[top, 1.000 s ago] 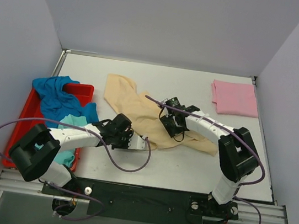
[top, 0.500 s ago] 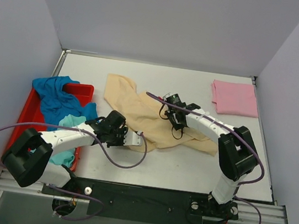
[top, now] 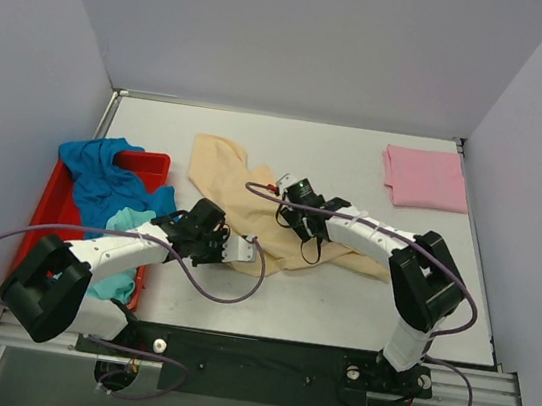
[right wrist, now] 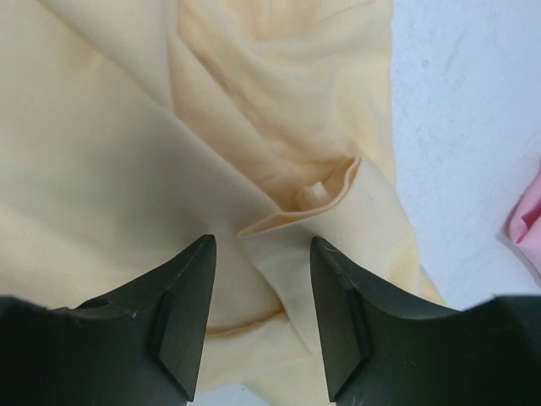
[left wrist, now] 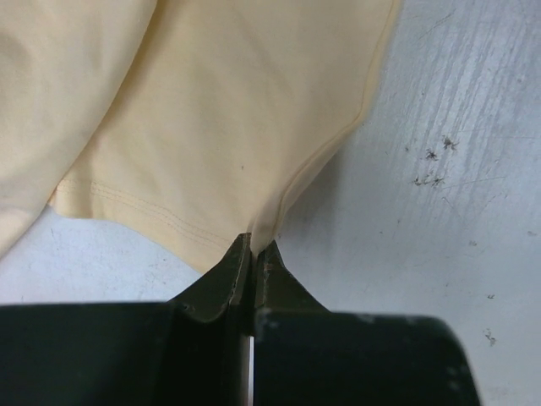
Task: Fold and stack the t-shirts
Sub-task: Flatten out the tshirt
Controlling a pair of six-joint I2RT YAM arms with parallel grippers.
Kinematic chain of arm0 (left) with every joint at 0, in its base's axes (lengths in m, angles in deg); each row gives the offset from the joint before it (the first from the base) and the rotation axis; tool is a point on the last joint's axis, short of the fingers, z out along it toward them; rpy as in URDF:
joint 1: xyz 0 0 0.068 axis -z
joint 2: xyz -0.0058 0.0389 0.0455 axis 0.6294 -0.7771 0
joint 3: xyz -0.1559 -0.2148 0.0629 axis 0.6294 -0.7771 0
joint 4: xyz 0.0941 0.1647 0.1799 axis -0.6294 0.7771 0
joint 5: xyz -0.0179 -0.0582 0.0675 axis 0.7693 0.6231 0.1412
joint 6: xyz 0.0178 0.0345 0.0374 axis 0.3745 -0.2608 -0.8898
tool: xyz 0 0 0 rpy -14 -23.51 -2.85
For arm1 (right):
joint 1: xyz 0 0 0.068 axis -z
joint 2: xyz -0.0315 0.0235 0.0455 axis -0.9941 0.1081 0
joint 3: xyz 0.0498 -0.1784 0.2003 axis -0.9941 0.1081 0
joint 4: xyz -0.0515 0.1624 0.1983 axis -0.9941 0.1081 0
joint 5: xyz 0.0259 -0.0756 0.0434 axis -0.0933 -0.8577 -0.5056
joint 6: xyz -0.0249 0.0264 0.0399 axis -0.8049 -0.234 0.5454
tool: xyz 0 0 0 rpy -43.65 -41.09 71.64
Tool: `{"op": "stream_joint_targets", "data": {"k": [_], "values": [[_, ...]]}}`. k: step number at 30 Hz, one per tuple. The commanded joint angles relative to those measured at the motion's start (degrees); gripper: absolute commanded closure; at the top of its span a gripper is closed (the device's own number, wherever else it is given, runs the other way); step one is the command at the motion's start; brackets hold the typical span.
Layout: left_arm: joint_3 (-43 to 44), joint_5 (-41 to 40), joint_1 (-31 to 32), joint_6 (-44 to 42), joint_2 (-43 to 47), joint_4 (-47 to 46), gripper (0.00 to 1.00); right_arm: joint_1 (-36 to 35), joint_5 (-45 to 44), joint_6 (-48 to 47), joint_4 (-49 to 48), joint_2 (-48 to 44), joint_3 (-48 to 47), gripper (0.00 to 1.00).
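Observation:
The pale beige t-shirt [top: 237,193] lies crumpled at the table's middle. My left gripper [top: 242,250] is at its near edge, shut on a thin fold of the beige hem [left wrist: 254,249]; the cloth [left wrist: 211,127] spreads away from the jaws. My right gripper [top: 299,217] hovers open over the shirt's middle, its jaws [right wrist: 262,245] straddling a raised beige fold [right wrist: 296,220] without touching it. The pink t-shirt [top: 424,177] lies folded at the back right. The blue t-shirt [top: 103,174] and the teal t-shirt [top: 132,224] lie heaped in the tray.
A red plastic tray [top: 49,202] sits at the left edge of the table, the blue shirt spilling over its far rim. Grey walls close in the table's back and sides. A pink edge [right wrist: 526,222] shows at the right of the right wrist view.
My left gripper has hardly moved, still holding the beige hem. My right gripper has moved left and farther back across the beige shirt.

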Motion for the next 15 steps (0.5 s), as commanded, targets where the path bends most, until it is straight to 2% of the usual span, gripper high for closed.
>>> {"op": "stream_joint_targets", "data": {"k": [1,4,15], "values": [[2.37,1.92,-0.61,0.29,1.82,1.55,1.00,-0.99,-10.69,-2.55,-1.32,4.26,-3.09,0.63],[2.28,2.01,-0.69,0.11,1.74,1.64,1.00,-0.99,-15.10,-4.47,-0.01,6.12,-4.85,0.66],[3.25,2.10,-0.78,0.03,1.47,2.26,1.00,0.85,-21.79,-3.25,-0.09,4.63,-3.71,0.74]]}}
